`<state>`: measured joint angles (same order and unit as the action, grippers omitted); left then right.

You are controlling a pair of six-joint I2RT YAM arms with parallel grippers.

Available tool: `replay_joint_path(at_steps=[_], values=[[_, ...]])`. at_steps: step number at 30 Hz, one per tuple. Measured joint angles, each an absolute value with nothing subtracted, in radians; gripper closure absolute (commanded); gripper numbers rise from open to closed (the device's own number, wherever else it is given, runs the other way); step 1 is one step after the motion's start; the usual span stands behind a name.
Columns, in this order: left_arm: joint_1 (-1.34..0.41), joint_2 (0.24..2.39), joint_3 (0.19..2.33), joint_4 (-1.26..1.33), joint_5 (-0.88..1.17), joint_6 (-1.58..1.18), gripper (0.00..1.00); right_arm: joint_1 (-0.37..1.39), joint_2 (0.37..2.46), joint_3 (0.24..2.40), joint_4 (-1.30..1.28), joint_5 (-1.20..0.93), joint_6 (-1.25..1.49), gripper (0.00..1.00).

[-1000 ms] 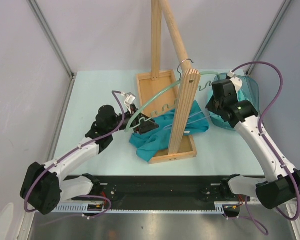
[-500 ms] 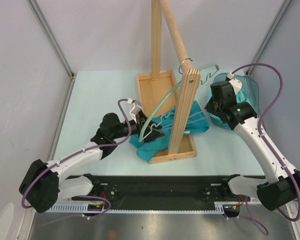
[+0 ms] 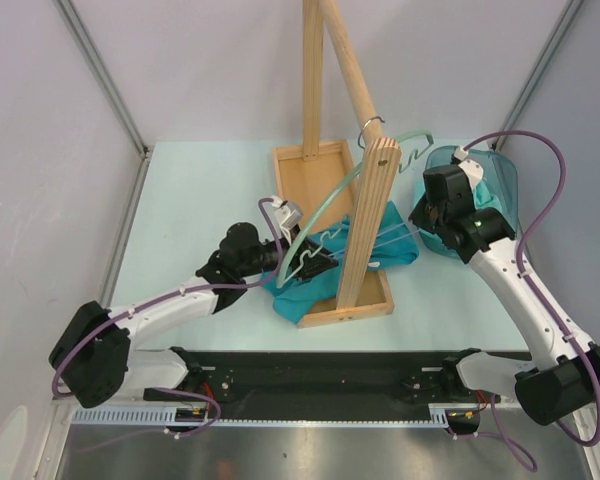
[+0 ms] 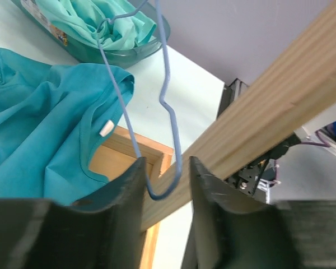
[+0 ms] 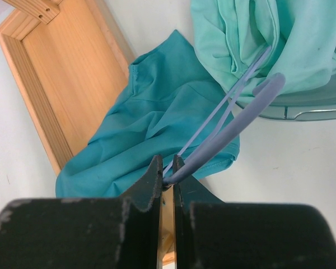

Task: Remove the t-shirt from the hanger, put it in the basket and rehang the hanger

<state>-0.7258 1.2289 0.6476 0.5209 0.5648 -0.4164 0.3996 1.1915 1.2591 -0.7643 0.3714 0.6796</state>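
Note:
The teal t-shirt lies crumpled across the front of the wooden tray. The pale hanger arcs from the tray up to its hook on the slanted wooden post. My left gripper is at the left end of a second, blue-violet hanger. Its jaws stand apart on either side of the bent wire, with a gap still showing. My right gripper is shut on the blue-violet hanger's right side, just above the shirt's edge.
A teal plastic basket holding mint cloth sits at the right, close behind the right gripper. The wooden stand's post and upright rise through the middle. Metal frame posts stand at the far corners.
The left arm has reached right toward the stand, and its jaws have narrowed around the blue-violet hanger's left end. The pale hanger's left end now sits lower, over the shirt. The right arm held still.

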Motion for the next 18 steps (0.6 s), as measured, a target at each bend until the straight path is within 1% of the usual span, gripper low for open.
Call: replay_joint_path(at_steps=[1, 3, 4, 5, 7, 8, 10, 11, 14, 15, 17, 18], values=[[-0.729, 1.242, 0.656, 0.521, 0.553, -0.418, 0.75, 0.398, 1.19, 1.258, -0.764, 0.368, 0.679, 0.97], [-0.731, 1.265, 0.671, 0.519, 0.541, -0.424, 0.84, 0.392, 1.189, 1.256, -0.76, 0.359, 0.678, 0.94], [-0.731, 1.277, 0.682, 0.518, 0.542, -0.42, 0.94, 0.388, 1.189, 1.254, -0.756, 0.36, 0.675, 0.92], [-0.733, 1.286, 0.691, 0.517, 0.542, -0.418, 0.96, 0.382, 1.188, 1.25, -0.75, 0.36, 0.673, 0.82], [-0.736, 1.298, 0.71, 0.514, 0.542, -0.411, 1.0, 0.369, 1.184, 1.239, -0.735, 0.356, 0.67, 0.69], [-0.738, 1.303, 0.718, 0.511, 0.543, -0.406, 1.0, 0.363, 1.18, 1.235, -0.725, 0.35, 0.671, 0.58], [-0.742, 1.308, 0.724, 0.506, 0.54, -0.406, 1.0, 0.35, 1.161, 1.223, -0.701, 0.322, 0.678, 0.42], [-0.744, 1.308, 0.724, 0.502, 0.537, -0.409, 1.0, 0.345, 1.151, 1.218, -0.698, 0.312, 0.684, 0.28], [-0.744, 1.308, 0.724, 0.498, 0.526, -0.424, 1.0, 0.326, 1.09, 1.178, -0.72, 0.266, 0.688, 0.13], [-0.743, 1.308, 0.724, 0.496, 0.525, -0.431, 1.0, 0.32, 1.066, 1.162, -0.735, 0.255, 0.685, 0.1], [-0.742, 1.308, 0.724, 0.487, 0.524, -0.448, 1.0, 0.306, 1.014, 1.136, -0.759, 0.243, 0.682, 0.0], [-0.742, 1.308, 0.725, 0.478, 0.524, -0.456, 1.0, 0.299, 0.99, 1.129, -0.772, 0.241, 0.681, 0.0]])
